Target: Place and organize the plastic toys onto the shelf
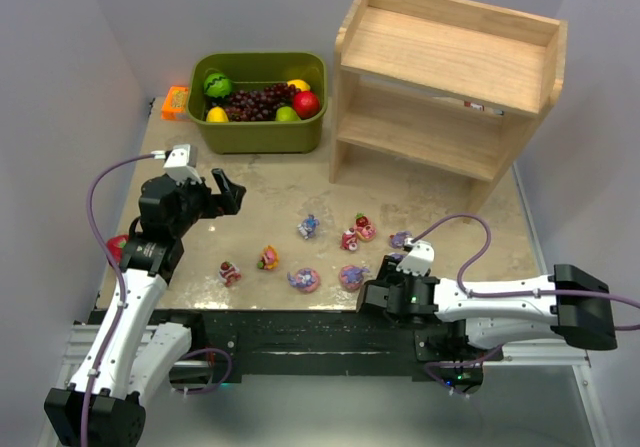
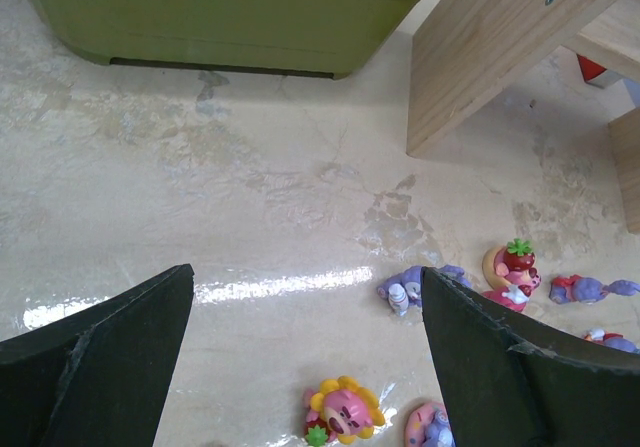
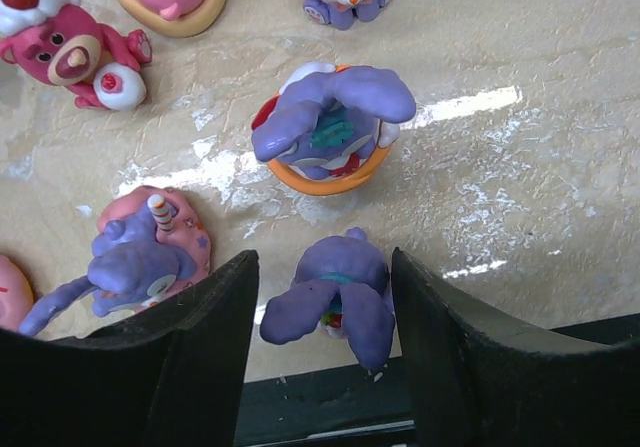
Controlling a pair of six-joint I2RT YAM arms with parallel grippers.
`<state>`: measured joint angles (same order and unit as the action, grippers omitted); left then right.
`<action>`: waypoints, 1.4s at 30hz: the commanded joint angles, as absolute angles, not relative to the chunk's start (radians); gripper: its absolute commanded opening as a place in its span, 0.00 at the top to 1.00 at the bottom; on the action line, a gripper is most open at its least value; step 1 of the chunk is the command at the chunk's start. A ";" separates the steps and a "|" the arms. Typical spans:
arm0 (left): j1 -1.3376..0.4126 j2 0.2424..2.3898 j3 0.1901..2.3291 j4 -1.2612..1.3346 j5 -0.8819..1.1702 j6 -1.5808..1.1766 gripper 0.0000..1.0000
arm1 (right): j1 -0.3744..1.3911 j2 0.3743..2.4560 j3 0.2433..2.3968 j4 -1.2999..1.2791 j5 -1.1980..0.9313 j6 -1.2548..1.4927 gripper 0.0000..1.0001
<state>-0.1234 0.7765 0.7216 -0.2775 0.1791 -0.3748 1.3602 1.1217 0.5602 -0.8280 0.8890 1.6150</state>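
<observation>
Several plastic toys lie scattered on the table in front of the wooden shelf (image 1: 450,57), whose tiers hold none of them. My right gripper (image 3: 325,302) is low at the near edge, open, straddling a purple long-eared bunny (image 3: 340,292) with a gap on the left side only. Just beyond stand a bunny on an orange base (image 3: 330,127), a bunny on a pink ring (image 3: 140,252) and a pink bear (image 3: 65,47). My left gripper (image 2: 305,307) hovers open and holds nothing, above a sunflower-headed bear (image 2: 345,412) and a lying bunny (image 2: 405,287).
An olive-green bin (image 1: 258,102) of fake fruit sits at the back left, beside the shelf. An orange item (image 1: 175,102) lies left of the bin. The table's black front rail (image 3: 330,407) runs right below the right fingers. A red object (image 1: 116,247) shows behind the left arm.
</observation>
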 commanded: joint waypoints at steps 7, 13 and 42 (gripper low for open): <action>-0.115 0.775 0.716 -0.262 0.175 -0.364 0.01 | 1.358 1.187 0.540 -0.782 0.908 1.638 0.46; -0.115 0.773 0.716 -0.261 0.175 -0.362 0.00 | 1.358 1.232 0.560 -0.811 0.908 1.666 0.57; -0.115 0.746 0.709 -0.261 0.178 -0.362 0.00 | 1.351 1.000 1.035 -1.146 1.022 1.258 1.00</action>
